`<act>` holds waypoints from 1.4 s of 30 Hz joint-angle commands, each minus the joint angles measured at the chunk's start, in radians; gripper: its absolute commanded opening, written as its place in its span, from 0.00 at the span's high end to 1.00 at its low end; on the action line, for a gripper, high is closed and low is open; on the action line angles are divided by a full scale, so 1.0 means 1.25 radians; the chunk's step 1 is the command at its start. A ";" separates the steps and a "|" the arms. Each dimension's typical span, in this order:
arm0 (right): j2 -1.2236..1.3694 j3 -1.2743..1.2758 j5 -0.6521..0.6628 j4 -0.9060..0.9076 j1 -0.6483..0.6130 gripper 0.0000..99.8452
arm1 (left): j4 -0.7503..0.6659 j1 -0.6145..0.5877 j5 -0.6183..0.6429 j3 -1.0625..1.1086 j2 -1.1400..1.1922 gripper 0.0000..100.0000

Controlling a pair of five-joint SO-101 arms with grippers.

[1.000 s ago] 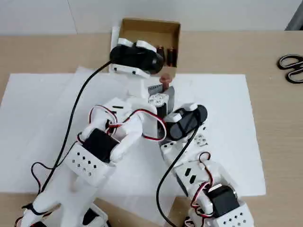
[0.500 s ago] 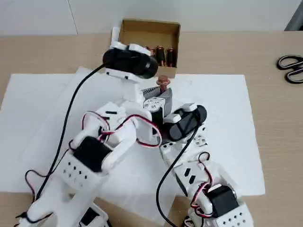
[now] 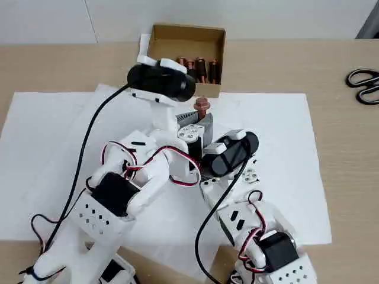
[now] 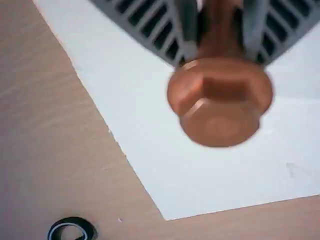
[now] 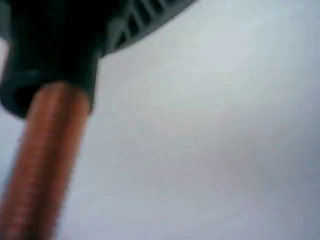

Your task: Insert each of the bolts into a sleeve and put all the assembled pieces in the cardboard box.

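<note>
The left gripper is pinching the bolt just under its hex head, with the shank running through the sleeve that the right gripper is clamping. The bolt is standing nearly upright over the paper, head tipping toward the box.

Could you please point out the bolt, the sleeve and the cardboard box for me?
bolt [image 4: 220, 102]: left wrist view, on its hexagonal head.
sleeve [image 5: 47, 60]: right wrist view, on its dark body.
cardboard box [image 3: 172, 44]: high view, on its bare inside.
</note>
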 commanded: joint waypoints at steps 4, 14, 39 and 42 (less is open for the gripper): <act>-0.008 -0.006 0.000 0.002 0.002 1.00 | -0.055 -0.001 -0.005 0.053 -0.027 1.00; -0.009 -0.006 0.000 0.002 0.002 1.00 | -0.117 -0.002 -0.004 0.066 -0.027 1.00; -0.009 -0.006 0.000 0.002 0.002 1.00 | -0.106 -0.007 0.017 0.045 -0.027 1.00; -0.009 -0.006 0.000 0.002 0.002 1.00 | -0.134 -0.045 0.017 0.046 -0.027 1.00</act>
